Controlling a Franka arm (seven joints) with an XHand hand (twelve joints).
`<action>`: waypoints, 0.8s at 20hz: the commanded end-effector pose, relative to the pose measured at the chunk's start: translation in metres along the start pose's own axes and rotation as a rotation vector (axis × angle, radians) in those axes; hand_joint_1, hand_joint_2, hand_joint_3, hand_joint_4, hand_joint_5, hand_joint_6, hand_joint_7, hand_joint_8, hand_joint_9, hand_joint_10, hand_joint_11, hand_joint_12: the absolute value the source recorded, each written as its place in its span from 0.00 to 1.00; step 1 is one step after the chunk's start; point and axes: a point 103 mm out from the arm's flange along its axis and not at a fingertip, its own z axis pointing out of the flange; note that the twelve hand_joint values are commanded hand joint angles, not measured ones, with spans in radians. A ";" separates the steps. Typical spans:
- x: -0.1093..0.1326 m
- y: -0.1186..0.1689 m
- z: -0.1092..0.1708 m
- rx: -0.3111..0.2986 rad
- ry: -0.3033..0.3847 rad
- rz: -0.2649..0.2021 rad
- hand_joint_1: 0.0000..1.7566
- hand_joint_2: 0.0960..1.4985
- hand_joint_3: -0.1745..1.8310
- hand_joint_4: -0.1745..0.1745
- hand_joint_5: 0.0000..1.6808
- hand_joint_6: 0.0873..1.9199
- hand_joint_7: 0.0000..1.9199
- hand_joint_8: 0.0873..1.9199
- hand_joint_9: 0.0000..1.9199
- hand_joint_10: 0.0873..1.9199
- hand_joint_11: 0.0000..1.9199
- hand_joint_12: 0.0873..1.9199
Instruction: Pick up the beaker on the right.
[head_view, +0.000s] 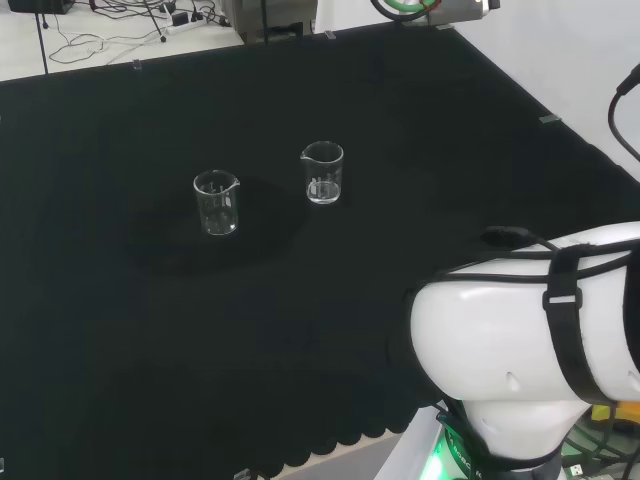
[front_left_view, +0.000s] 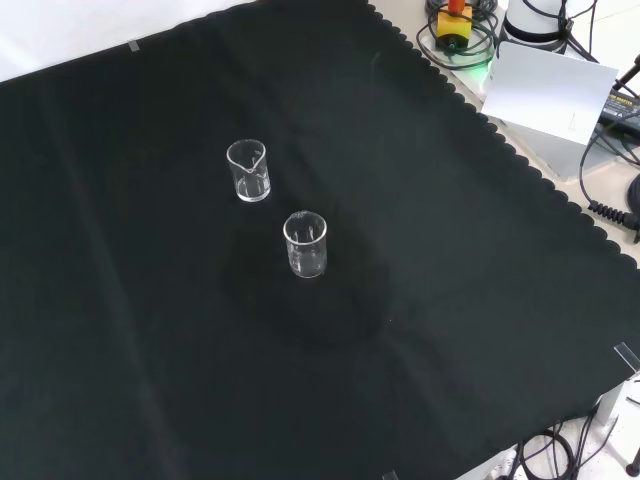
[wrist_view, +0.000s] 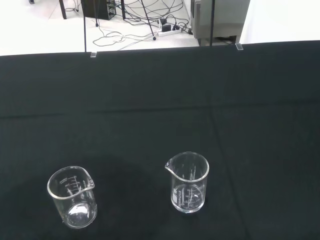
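standing upright on the cloth (head_view: 420, 150), two beakers are waiting well apart: in your head view the right beaker (head_view: 322, 173) is sitting beside the left beaker (head_view: 216, 203). you cannot tell how the fingers are standing; nothing is touching either.

In the head view the arm's white link (head_view: 520, 370) is cut off by the right and lower edges. The print on the two clear beakers (wrist_view: 187, 182) (wrist_view: 72, 197) is too small to read. Whether either beaker holds liquid cannot be told.
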 end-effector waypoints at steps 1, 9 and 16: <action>-0.002 0.000 0.000 -0.008 0.003 0.001 0.16 0.85 0.09 0.41 0.20 0.00 0.01 0.28 0.07 0.34 0.00 0.64; -0.057 0.005 0.000 -0.001 0.030 0.023 0.09 0.91 0.11 0.44 0.20 0.00 0.00 0.25 0.06 0.33 0.00 0.62; -0.076 0.006 0.017 0.042 0.021 0.090 0.09 0.91 0.11 0.44 0.21 0.00 0.01 0.25 0.06 0.33 0.00 0.62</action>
